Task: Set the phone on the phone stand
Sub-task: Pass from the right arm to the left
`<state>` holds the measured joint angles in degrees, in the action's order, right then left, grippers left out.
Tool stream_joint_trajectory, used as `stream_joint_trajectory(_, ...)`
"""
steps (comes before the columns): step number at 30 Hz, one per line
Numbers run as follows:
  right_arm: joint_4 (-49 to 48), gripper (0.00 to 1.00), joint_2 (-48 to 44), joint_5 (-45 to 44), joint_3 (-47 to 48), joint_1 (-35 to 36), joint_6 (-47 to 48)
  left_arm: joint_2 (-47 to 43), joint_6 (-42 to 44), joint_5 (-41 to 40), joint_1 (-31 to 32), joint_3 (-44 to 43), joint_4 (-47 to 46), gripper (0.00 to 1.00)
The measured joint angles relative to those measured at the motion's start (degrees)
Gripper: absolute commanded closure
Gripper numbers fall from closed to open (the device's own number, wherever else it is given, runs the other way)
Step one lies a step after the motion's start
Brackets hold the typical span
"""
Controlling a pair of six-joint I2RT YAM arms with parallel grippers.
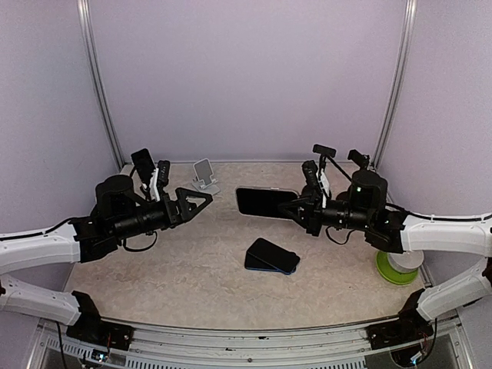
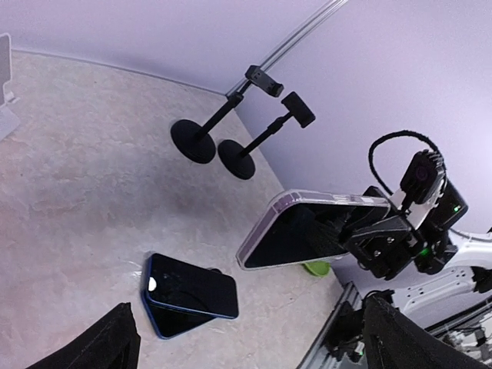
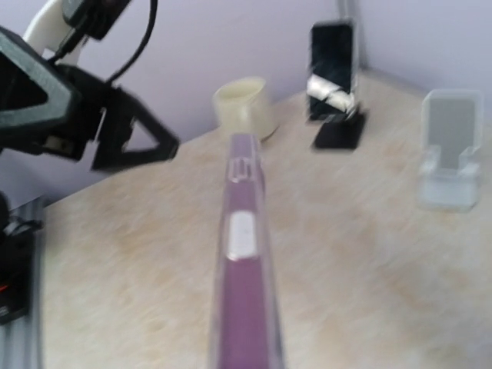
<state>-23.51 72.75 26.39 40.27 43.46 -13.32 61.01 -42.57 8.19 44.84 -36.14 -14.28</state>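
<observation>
Clamping one end of the phone (image 1: 261, 201), our right gripper (image 1: 295, 208) holds it aloft, right of the phone stand (image 1: 204, 175). Left gripper (image 1: 197, 201): jaws wide apart, empty, just before the stand. We judge the phone stiff, light and slick-cased; the end grip across its faces leaves the far end free. Two spare phones (image 1: 271, 256) lie on the counter (image 1: 192, 261), nearer than the stand.

My left arm (image 1: 34, 250) and right arm (image 1: 450, 234), white shells near, black motor drums farther out, left gripper (image 1: 198, 206) black and triangular, looped black cable (image 2: 388, 142), green light (image 1: 358, 187) glowing on right wrist
</observation>
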Motion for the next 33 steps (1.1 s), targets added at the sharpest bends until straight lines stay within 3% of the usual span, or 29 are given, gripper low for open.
stream_joint_trajectory(8, -11.45, 1.0, -2.12, -5.14, -6.97, 1.44, 7.45, 6.71, -11.74, 8.98, -0.94, 0.59, -11.32, 0.01)
stream_joint_trajectory(19, -22.34, 1.0, -1.97, -8.92, -10.75, 7.06, 20.39, 15.61, -23.82, 15.43, -0.92, 0.66, -27.34, 0.01)
stream_joint_trajectory(33, -27.32, 1.0, -0.17, -10.05, -11.21, 8.68, 25.24, 20.31, -28.94, 17.25, 0.57, 0.0, -37.62, 0.01)
